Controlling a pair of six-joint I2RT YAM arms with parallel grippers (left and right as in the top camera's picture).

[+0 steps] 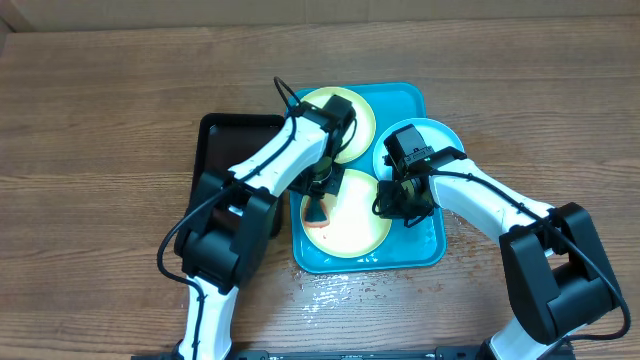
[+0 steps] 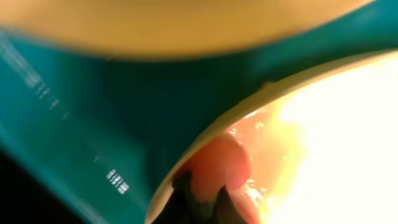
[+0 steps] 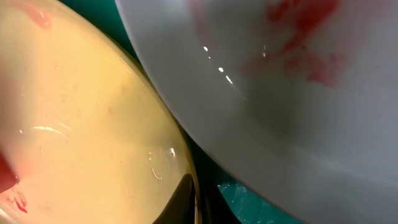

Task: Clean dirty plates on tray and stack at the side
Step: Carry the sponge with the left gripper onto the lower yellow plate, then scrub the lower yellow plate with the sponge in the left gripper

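- Turquoise tray (image 1: 420,258) lies mid-table.
- On it: near yellow-green plate (image 1: 358,228), far yellow-green plate (image 1: 363,118), blue plate (image 1: 447,135) far right.
- Right gripper (image 1: 400,205) is clenched at the near plate's right rim.
- Left gripper (image 1: 318,203) is clenched above its smeared left rim.

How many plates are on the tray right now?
3. The far yellow-green plate sits at the tray's back left, partly under an arm; the light blue plate at back right; the near yellow-green plate at the front. The arms could hide more.
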